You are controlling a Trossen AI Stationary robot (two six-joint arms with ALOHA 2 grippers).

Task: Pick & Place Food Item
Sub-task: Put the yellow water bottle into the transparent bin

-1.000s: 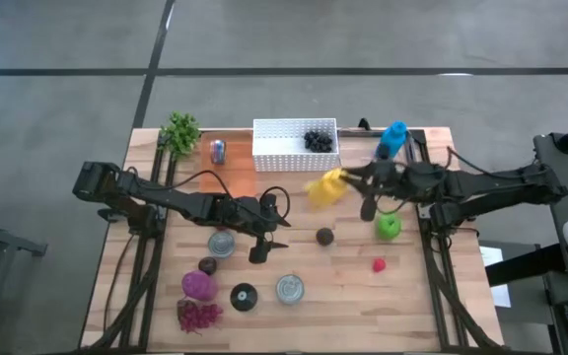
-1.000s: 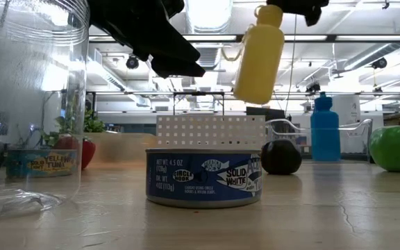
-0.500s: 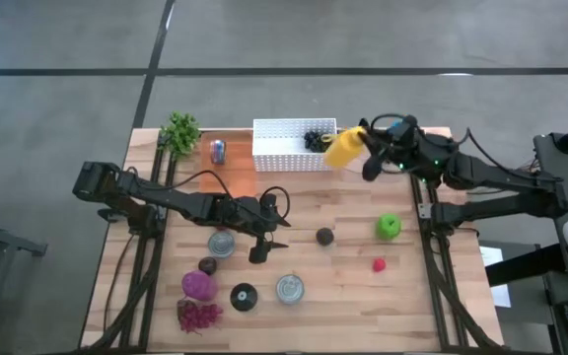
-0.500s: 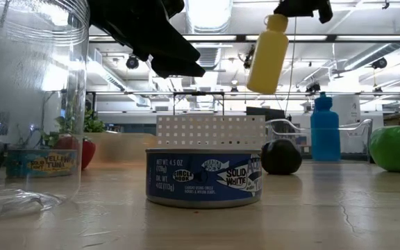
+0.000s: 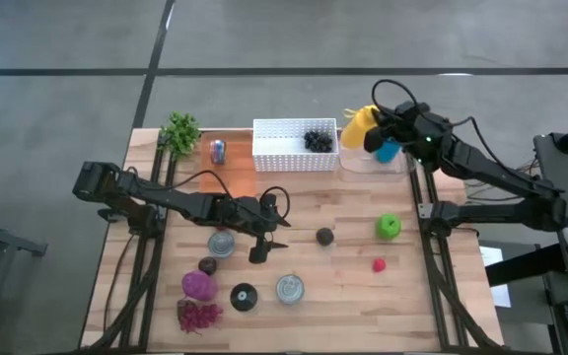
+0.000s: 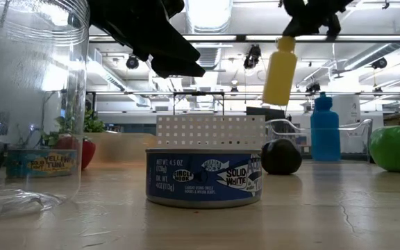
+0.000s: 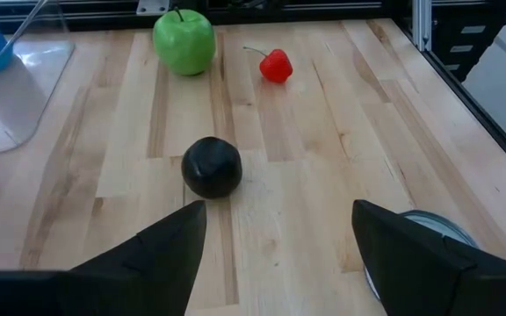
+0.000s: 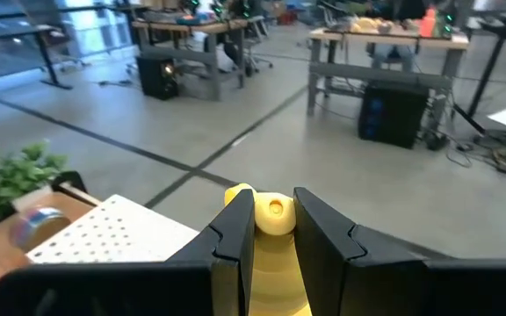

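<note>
Right gripper (image 5: 375,126) is clamping the yellow bottle (image 5: 358,126) by its cap; bottle is hanging upright w/ long axis vertical, just beside the white basket (image 5: 295,145), at bench (image 5: 353,266) rear. Left gripper (image 5: 260,248) is idling open mid-bench.

On the tin can (image 6: 204,178) standing below the left gripper (image 6: 179,66) in the low view, a blue label is seen on which "4.5 OZ", "CIRCLE HOOK" and "SOLID WHITE" can be read; the smaller print is not legible. On a second, flatter can (image 6: 35,163) farther off to that gripper's side, "YELLOWFIN TUNA" is partly made out. No other text can be read.
</note>
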